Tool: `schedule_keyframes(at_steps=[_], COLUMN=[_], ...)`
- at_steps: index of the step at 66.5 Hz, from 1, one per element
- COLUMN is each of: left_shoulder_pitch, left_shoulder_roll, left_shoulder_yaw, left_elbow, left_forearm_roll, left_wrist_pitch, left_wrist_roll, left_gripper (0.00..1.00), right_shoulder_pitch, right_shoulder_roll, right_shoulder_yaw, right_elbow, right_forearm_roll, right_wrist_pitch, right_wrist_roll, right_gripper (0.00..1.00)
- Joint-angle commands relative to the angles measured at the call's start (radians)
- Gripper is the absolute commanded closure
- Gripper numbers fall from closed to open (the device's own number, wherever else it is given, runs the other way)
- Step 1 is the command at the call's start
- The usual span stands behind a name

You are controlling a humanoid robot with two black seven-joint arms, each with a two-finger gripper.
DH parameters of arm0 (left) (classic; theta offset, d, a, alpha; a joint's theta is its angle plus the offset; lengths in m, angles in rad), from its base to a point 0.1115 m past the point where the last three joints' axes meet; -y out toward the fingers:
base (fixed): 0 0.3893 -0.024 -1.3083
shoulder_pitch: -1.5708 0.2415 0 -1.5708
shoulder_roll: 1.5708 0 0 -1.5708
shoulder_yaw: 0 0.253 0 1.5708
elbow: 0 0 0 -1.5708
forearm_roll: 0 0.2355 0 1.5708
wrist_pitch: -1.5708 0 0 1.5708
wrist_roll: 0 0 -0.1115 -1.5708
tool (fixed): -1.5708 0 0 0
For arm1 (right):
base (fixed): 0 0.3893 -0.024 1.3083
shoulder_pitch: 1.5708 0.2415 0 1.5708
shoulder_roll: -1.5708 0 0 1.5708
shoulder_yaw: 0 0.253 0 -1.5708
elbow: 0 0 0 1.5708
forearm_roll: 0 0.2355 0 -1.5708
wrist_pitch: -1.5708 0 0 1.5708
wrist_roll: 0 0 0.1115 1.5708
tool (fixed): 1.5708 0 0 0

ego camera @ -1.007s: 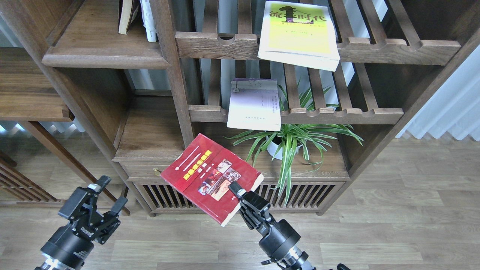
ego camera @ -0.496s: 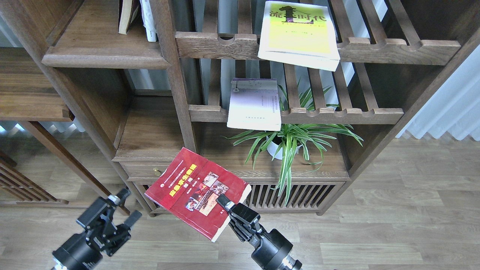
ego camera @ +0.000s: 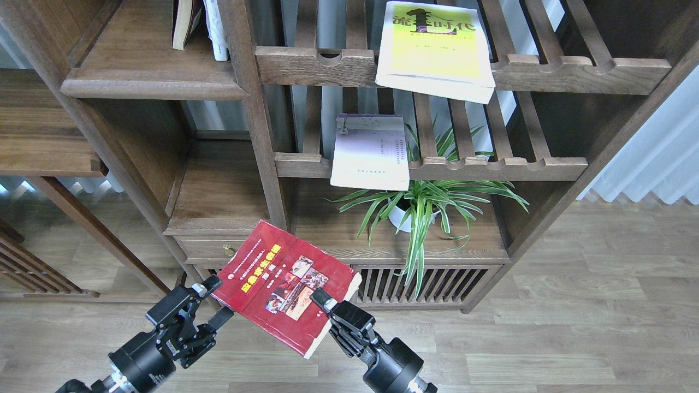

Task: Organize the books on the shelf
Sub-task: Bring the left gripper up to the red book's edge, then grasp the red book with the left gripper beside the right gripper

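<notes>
My right gripper (ego camera: 323,302) is shut on the right edge of the dark red book (ego camera: 273,278) with photos and a yellow title, holding it tilted above the floor in front of the cabinet. My left gripper (ego camera: 215,300) is open, its fingers at the red book's left corner. The yellow-green book (ego camera: 434,49) lies on the upper slatted rack. The pale lilac-white book (ego camera: 371,153) lies on the lower slatted rack, overhanging its front rail. The solid dark brown shelf (ego camera: 147,76) with a rounded front edge is at upper left.
Two upright books (ego camera: 199,24) stand at the right end of the solid shelf. A potted spider plant (ego camera: 418,204) stands under the lower rack. A low cabinet with a slatted front (ego camera: 415,281) is behind the red book. A wooden floor (ego camera: 573,327) lies to the right.
My right gripper has carried the red book slightly to the left. My left gripper has moved right and reached the book's left corner.
</notes>
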Motion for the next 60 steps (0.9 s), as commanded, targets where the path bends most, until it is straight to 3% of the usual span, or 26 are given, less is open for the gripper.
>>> schedule_keyframes(at_steps=[1, 26, 46, 60], left_shoulder_pitch=[-0.005, -0.08, -0.197, -0.237], left_shoulder_roll=[-0.007, -0.024, -0.118, -0.118], left_shoulder_yaw=[0.028, 0.081, 0.077, 0.062], left_elbow=[0.001, 0.042, 0.125, 0.13], left_forearm_roll=[0.0, 0.014, 0.014, 0.014], left_wrist_pitch=[0.0, 0.0, 0.0, 0.0], left_wrist_roll=[0.0, 0.0, 0.0, 0.0], left_gripper=[0.07, 0.09, 0.05, 0.05], right_shoulder_pitch=[0.0, 0.009, 0.13, 0.193], right_shoulder_roll=[0.0, 0.0, 0.0, 0.0], right_shoulder_yaw=[-0.002, 0.02, 0.089, 0.094], right_elbow=[0.0, 0.0, -0.041, -0.077], right_forearm_roll=[0.0, 0.098, 0.153, 0.155], right_wrist_pitch=[0.0, 0.0, 0.0, 0.0], right_wrist_roll=[0.0, -0.001, -0.031, -0.037], right_gripper=[0.95, 0.96, 0.96, 0.96])
